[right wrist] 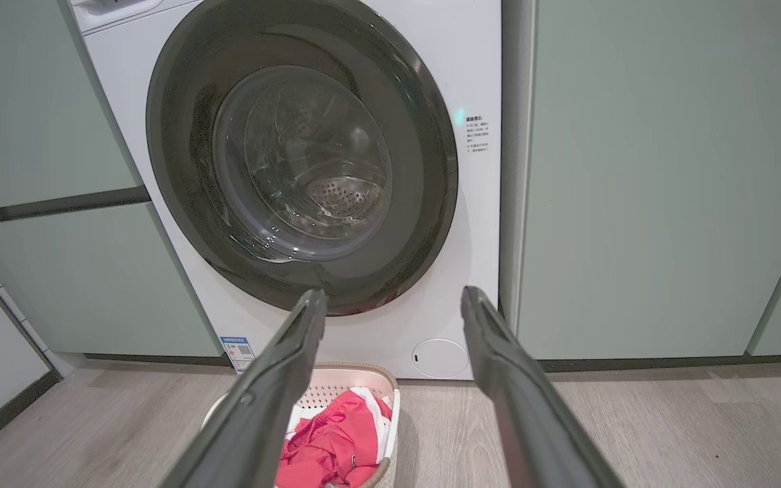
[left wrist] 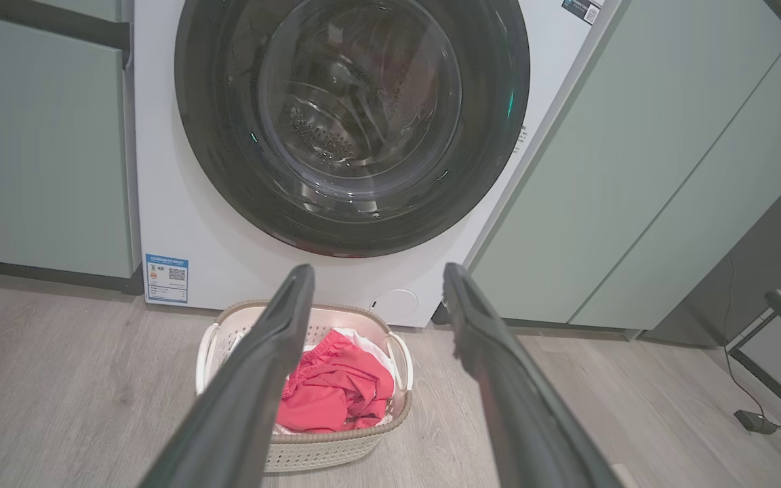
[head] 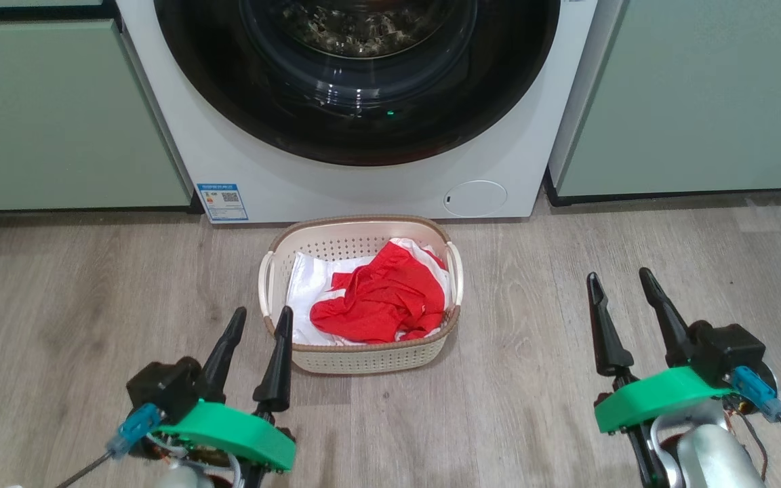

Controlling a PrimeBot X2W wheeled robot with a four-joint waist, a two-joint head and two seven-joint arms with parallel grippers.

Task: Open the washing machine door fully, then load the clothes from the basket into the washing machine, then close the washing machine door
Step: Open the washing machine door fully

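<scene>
The white washing machine (head: 336, 183) stands ahead with its black-rimmed round door (head: 356, 74) shut flat against the front; the door (left wrist: 353, 122) and door (right wrist: 302, 156) fill both wrist views. On the floor before it sits the cream basket (head: 363, 356) holding the red clothes (head: 377, 298) on a white sheet. My left gripper (head: 262, 322) is open, empty, just left of the basket's near corner. Well to the right of the basket, my right gripper (head: 621, 285) hangs open and empty over bare floor.
Pale green cabinets (head: 58, 115) flank the machine on both sides, the right ones (head: 689, 95) close to its edge. Wood-look floor (head: 512, 379) spreads around the basket. A dark cable with a plug (left wrist: 756, 420) lies on the floor far right.
</scene>
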